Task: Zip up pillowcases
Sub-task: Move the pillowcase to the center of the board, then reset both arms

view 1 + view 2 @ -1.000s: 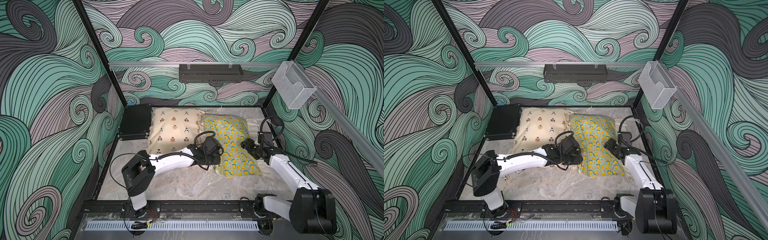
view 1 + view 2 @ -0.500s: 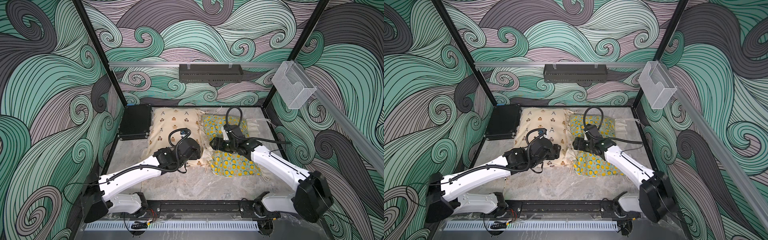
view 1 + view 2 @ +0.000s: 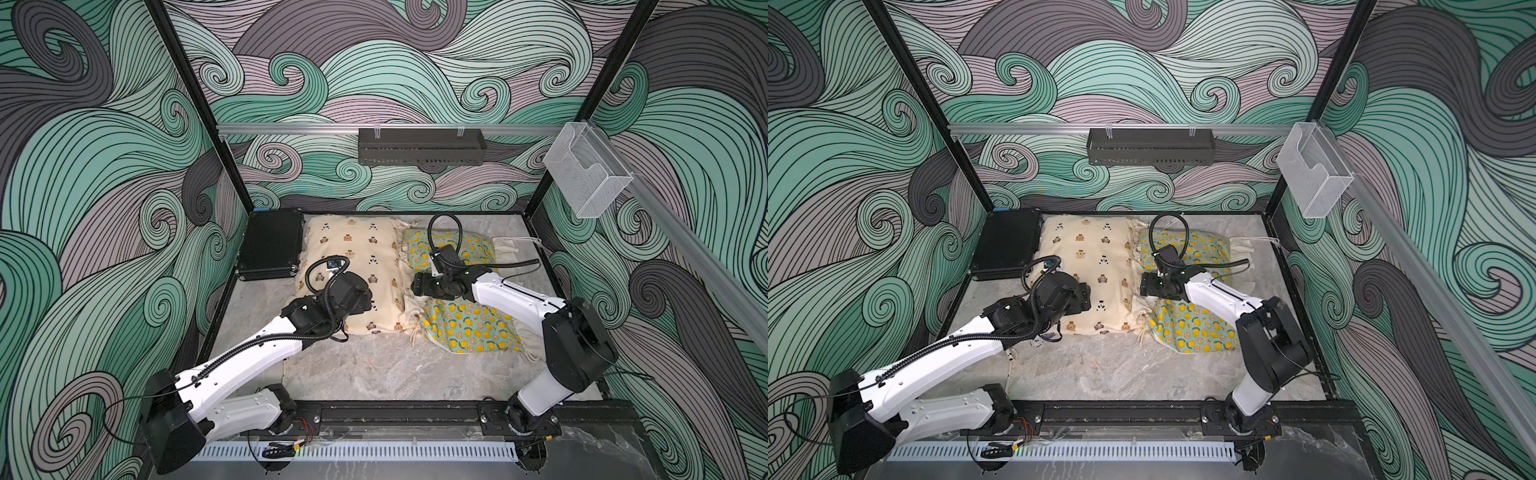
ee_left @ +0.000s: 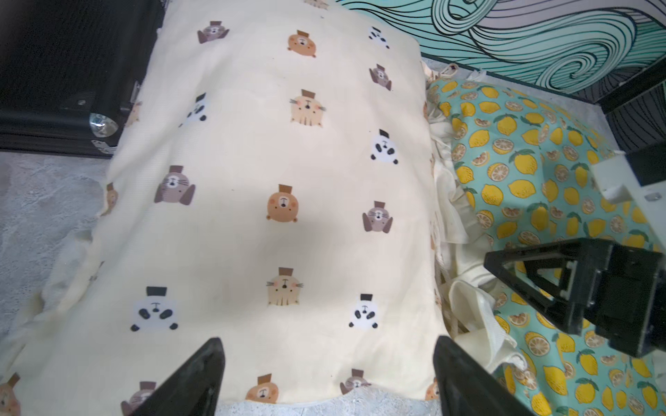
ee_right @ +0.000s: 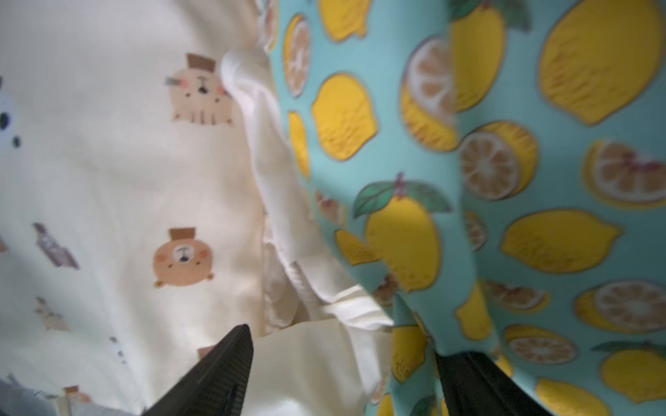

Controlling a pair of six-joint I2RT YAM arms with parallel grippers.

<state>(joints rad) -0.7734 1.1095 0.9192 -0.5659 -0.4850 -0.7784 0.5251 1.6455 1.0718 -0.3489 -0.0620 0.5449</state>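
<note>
left claw (image 4: 326, 345), wider than before, now over the cream pillowcase (image 4: 252, 162)

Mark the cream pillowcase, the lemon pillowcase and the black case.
cream pillowcase (image 3: 365, 249), in a top view, bare fabric of its far half.
lemon pillowcase (image 3: 469, 330), in a top view, printed fabric of its near half.
black case (image 3: 270, 245), in a top view, middle of its ribbed lid.
</note>
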